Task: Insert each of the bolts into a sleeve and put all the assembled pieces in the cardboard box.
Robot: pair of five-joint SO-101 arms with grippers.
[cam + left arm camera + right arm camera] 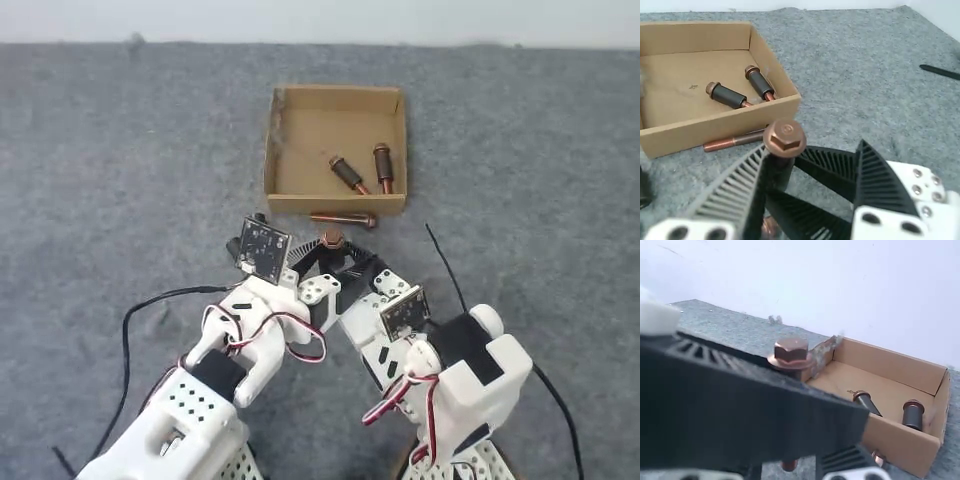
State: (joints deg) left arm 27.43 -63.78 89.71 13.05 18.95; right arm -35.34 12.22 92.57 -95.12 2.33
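Note:
A copper bolt stands upright in a dark sleeve just in front of the cardboard box. Its hex head sticks out on top, and its tip shows below in the right wrist view. My left gripper and right gripper meet from either side, the right shut on this piece, the left open. In the right wrist view a black finger hides the sleeve under the bolt head. Two sleeved bolts lie in the box. A bare bolt lies on the carpet against the box's front wall.
Grey carpet covers the table, with a pale wall along the far edge. A thin black cable runs to the right of the arms. Another cable loops at the left. The box has free floor on its left side.

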